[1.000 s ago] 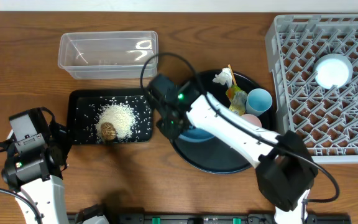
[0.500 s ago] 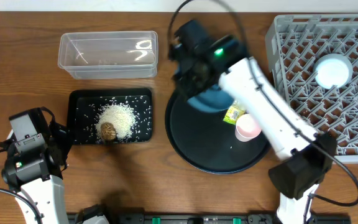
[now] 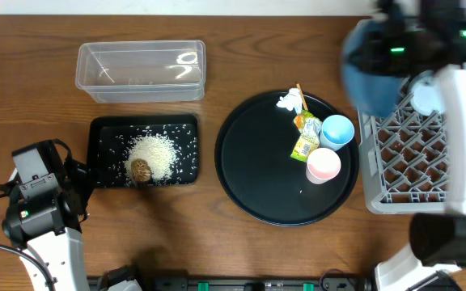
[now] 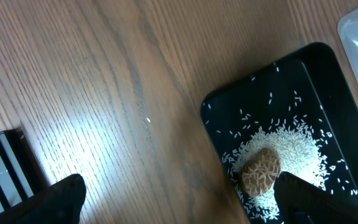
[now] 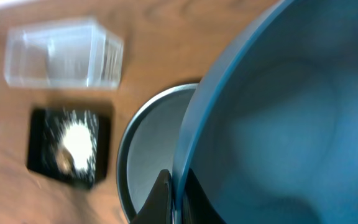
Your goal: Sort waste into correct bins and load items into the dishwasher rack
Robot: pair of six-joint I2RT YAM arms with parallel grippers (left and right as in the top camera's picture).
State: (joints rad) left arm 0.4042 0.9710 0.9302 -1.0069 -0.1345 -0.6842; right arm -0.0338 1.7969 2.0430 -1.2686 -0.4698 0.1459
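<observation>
R gripper (image 5: 169,191) is clamped on the rim of the dark blue plate (image 3: 369,69). The plate rides tilted above the left wall of the dishwasher rack (image 3: 403,174), at abt 1–2 o'clock from the round black tray (image 3: 253,174). It's blurred in the overhead view, so exact height is unclear, but it doesn't look seated yet.

Step in hand, as I read it: load the plate into the rack.
- Clear the rack wall fully before dropping.
- Bring the plate down on edge so its rim settles into the lattice floor.
- The grip is only a pinch on a thin rim w/ a big plate hanging off it, so go slow. A swing could twist it loose.
- White bowl (image 3: 425,95) sits toward the rack's 12 o'clock end. Pick a slot away from it to avoid a knock.
- Don't let go until the plate stands supported.

L gripper (image 4: 179,186) is spread wide, holding nothing, over bare table (image 4: 104,74) at abt 7 o'clock of the shallow black bin (image 3: 103,129).

That bin holds the rice (image 3: 156,149) and the brown lump (image 3: 141,170). Clear tub (image 3: 87,74) is at its 12 o'clock.

Left on the round tray, 1–3 o'clock sector:
- tissue (image 3: 290,101)
- chopstick (image 3: 299,89)
- wrapper (image 3: 304,139)
- blue cup (image 3: 337,131)
- pink cup (image 3: 324,165)
</observation>
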